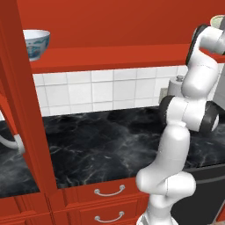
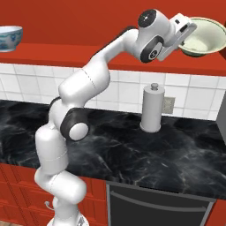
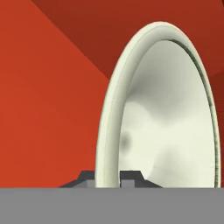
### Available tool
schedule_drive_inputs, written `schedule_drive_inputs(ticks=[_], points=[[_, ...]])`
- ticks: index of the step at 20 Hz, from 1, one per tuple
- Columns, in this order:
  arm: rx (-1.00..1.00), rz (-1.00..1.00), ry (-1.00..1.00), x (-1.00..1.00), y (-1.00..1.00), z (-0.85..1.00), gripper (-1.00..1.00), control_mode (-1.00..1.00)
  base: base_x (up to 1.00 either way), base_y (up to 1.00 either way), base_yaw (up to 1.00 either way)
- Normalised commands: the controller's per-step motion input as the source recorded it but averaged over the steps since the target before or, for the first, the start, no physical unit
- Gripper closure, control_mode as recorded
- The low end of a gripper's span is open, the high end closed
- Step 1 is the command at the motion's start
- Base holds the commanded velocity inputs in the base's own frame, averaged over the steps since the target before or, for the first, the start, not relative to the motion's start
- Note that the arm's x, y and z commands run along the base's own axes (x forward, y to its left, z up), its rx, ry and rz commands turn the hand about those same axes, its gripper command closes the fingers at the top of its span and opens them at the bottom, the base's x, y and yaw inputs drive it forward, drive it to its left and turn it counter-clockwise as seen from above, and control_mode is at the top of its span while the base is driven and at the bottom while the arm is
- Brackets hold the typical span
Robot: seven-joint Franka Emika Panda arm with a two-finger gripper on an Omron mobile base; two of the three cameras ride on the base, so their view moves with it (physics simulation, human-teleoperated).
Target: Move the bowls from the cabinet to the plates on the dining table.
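Red cabinet [image 2: 88, 53] interior, shelf running across above white tile backsplash [image 1: 88, 92] and black marble counter [image 2: 132, 150] with white veining. White arm reaches up to the shelf level, gripper [image 3: 108, 178] at the cream bowl [image 2: 201, 37], which sits at about 1 o'clock in the right base view. Bowl is tipped, its mouth facing toward the camera side, greenish-cream inside visible. Hand view: cream bowl rim runs edge-on from 6 o'clock up to 12 o'clock, interior opening toward 3 o'clock, red cabinet wall behind. Dark fingertips [image 3: 130, 176] stand on either side of the rim at 6 o'clock, one outside the wall, one inside; jaws pinched on the bowl's rim. In the left base view only a sliver of the cream bowl shows at 1 o'clock, behind the arm's upper link. White bowl [image 1: 36, 43] with blue pattern sits upright on the same shelf, at 10 o'clock in both base views, well apart from the gripper. White paper-towel holder [image 2: 152, 108] stands upright on the counter below the cream bowl, near the backsplash. Red drawers [image 1: 110, 202] with short silver handles under the counter edge.
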Motion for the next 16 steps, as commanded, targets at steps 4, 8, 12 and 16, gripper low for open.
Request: schedule_drive_inputs(ticks=[4, 8, 12, 16], points=[[-0.1, 0.09, -0.01, -0.81, 0.06, 0.16, 1.0, -1.0, 0.0, 0.0, 0.0], [-0.11, 0.1, 0.0, -0.85, 0.32, 0.04, 1.0, -1.0, 0.0, 0.0, 0.0], [-0.11, 0.1, 0.03, -0.83, 0.4, 0.04, 1.0, -1.0, 0.0, 0.0, 0.0], [-0.13, 0.11, 0.03, -0.77, 0.49, 0.0, 1.0, -1.0, 0.0, 0.0, 0.0]])
